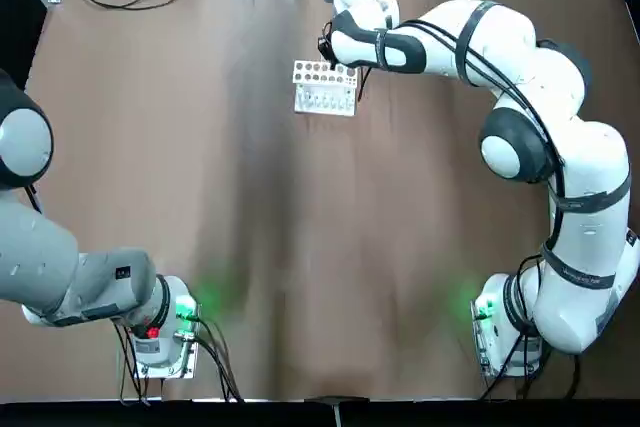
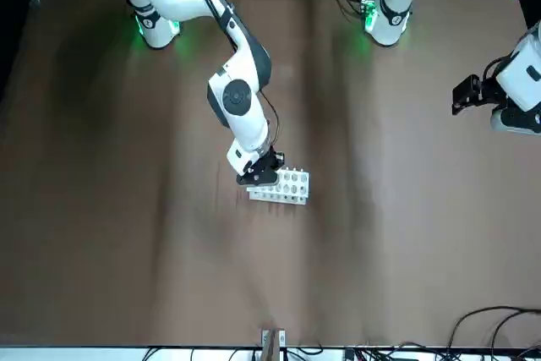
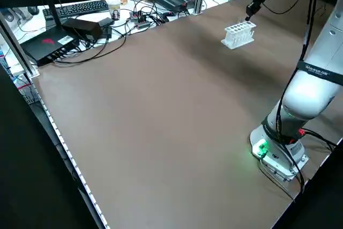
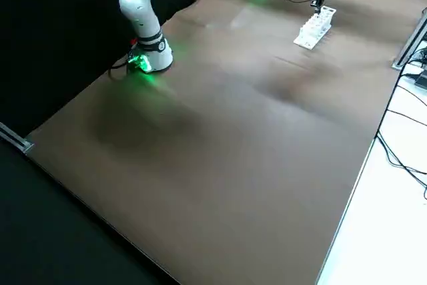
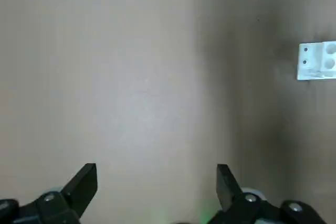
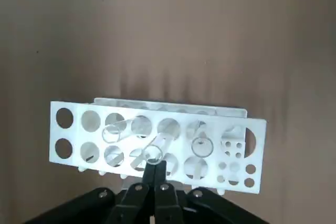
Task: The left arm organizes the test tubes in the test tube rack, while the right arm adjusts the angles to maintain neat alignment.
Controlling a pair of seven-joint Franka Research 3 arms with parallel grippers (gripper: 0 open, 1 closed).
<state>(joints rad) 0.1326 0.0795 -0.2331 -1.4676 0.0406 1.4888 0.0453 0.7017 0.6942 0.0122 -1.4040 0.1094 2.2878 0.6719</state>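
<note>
the right gripper [image 6: 156, 171] is down at the white test tube rack [image 1: 324, 87] far across the brown table [image 1: 250, 207], fingers pinched together by a clear test tube [image 6: 157, 148], maybe touching its rim. three tubes lean in the holes. the left gripper [image 5: 156, 184] hangs open, far away

Overhead and front cameras face opposite ways over brown table [image 1: 250, 247]; side cameras raised at opposite edges; wrist cameras close. Most share small white holed rack [image 1: 324, 87].
</note>
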